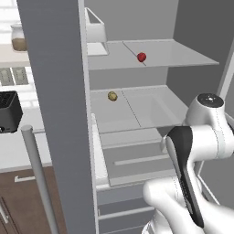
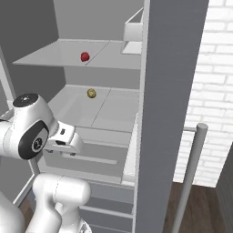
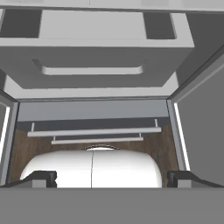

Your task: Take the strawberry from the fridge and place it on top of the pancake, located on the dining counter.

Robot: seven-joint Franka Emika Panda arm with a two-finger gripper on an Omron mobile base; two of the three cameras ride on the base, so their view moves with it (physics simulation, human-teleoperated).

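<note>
The fridge (image 1: 59, 114) stands open, its grey door edge close on the left. The strawberry (image 1: 141, 57), tiny and bright red, lies on the upper pale shelf (image 2: 84, 56). My arm is folded low in front of the fridge, well below the strawberry, with the hand (image 2: 68, 142) pointing downward. In the hand view my gripper (image 3: 112, 180) is open, its two dark fingertips (image 3: 41, 178) far apart with nothing between them, looking down on the fridge's lower drawers (image 3: 96, 57). The pancake and the dining counter are out of view.
A small yellowish-brown round item (image 1: 112, 96) lies on the shelf below the strawberry. A white bin (image 1: 96, 32) sits at the upper shelf's left end. A silver bar handle (image 1: 39, 173) and a black toaster (image 1: 9, 112) stand left, a brick wall (image 2: 214, 91) right.
</note>
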